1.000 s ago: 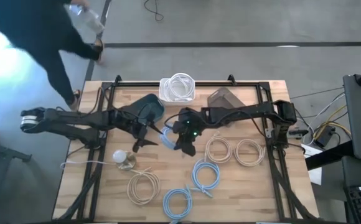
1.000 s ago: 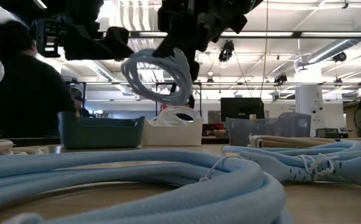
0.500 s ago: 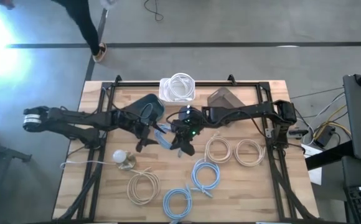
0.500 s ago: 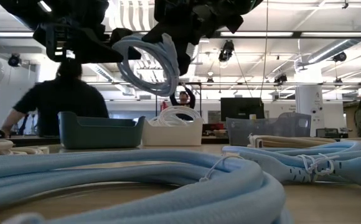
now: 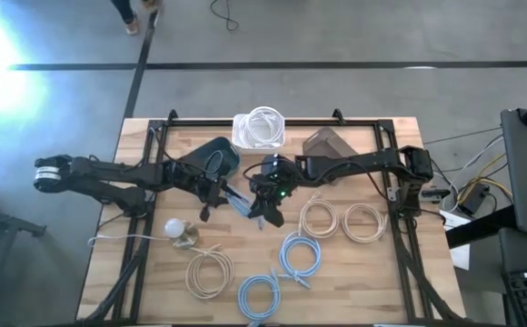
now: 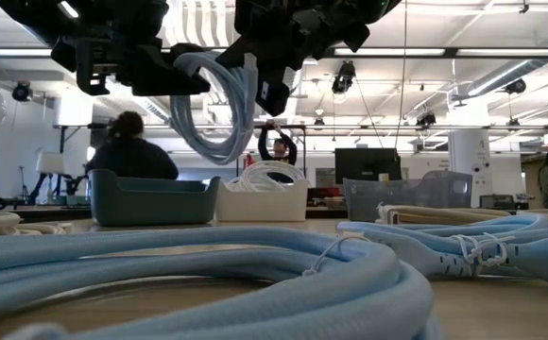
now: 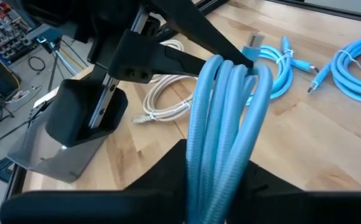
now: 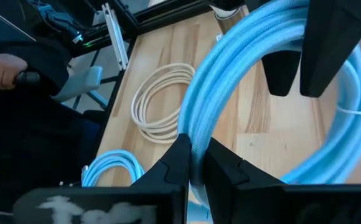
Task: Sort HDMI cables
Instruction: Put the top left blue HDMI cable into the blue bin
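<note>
A light blue HDMI cable coil (image 5: 239,202) hangs above the middle of the table, also seen in the low view (image 6: 213,109). My left gripper (image 5: 220,196) is shut on its left side and my right gripper (image 5: 256,207) on its right side. Two more light blue coils (image 5: 300,256) (image 5: 262,298) lie flat near the front edge. Beige coils (image 5: 318,218) (image 5: 363,221) (image 5: 209,272) lie flat on the wood. White coils fill the white bin (image 5: 262,127) at the back. My left gripper pinches the coil's bundle of strands (image 7: 221,168) between its two fingers, which lie across the strands. It comes from the table's left, slanting a little down. The coil stands on edge, lifted clear of the table. My right gripper pinches the strand bundle on the coil's opposite side (image 8: 196,134) between its two fingers (image 7: 187,37). It comes from the table's right, slanting down, and lies across the strands. The coil hangs below the fingers, clear of the table.
A teal bin (image 5: 216,156) stands left of the white bin and a grey-brown bin (image 5: 327,143) right of it, along the far edge. A white bulb (image 5: 174,229) with a thin cord stands at the left front. People show in the room behind.
My left gripper has shut on the left side of the light blue coil, which my right gripper kept holding up. In the low view the coil has gone from a round loop to a narrow one standing more on edge. A person has walked past behind the table.
</note>
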### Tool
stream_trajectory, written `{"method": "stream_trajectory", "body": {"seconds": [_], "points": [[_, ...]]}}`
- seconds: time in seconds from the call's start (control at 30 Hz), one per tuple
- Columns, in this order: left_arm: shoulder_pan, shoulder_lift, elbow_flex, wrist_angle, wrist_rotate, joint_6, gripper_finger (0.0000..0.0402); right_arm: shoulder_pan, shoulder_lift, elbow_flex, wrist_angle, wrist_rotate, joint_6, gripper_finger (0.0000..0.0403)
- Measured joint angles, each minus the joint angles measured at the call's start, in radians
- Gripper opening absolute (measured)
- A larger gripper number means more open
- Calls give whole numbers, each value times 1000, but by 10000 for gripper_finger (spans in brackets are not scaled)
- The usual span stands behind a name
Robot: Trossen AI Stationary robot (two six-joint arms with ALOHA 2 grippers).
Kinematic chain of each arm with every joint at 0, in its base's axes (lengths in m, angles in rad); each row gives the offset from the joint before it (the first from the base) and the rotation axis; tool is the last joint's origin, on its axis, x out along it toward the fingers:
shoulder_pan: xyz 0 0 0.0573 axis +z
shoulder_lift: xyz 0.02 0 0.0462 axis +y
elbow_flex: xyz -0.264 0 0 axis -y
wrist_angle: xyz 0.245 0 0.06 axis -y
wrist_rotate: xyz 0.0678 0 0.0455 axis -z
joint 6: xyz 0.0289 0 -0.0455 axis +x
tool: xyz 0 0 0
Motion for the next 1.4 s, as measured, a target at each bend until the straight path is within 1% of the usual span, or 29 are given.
{"method": "stream_trajectory", "body": {"seconds": [0.13, 0.57, 0.7, 0.87, 1.1, 1.23, 1.4], "points": [[0, 0, 0, -2, -3, -2, 53, 0, 0, 0, 0, 1, -2, 29], [-1, 0, 0, -18, 13, -13, 53, 0, 0, -1, -6, 19, -31, 29], [0, 0, 0, -25, 13, -13, 53, 2, 0, -2, -13, 84, -102, 29], [-1, 0, 0, -24, 13, -14, 53, 1, 0, -2, -13, 88, -171, 29], [-1, 0, 0, -23, 14, -16, 53, 1, 0, -3, -8, 94, -132, 30], [-1, 0, 0, -21, 12, -18, 53, 4, 0, -3, -5, 100, -181, 48], [-2, 0, 0, -17, 17, -19, 53, 12, 0, -2, 2, 114, -214, 90]]}}
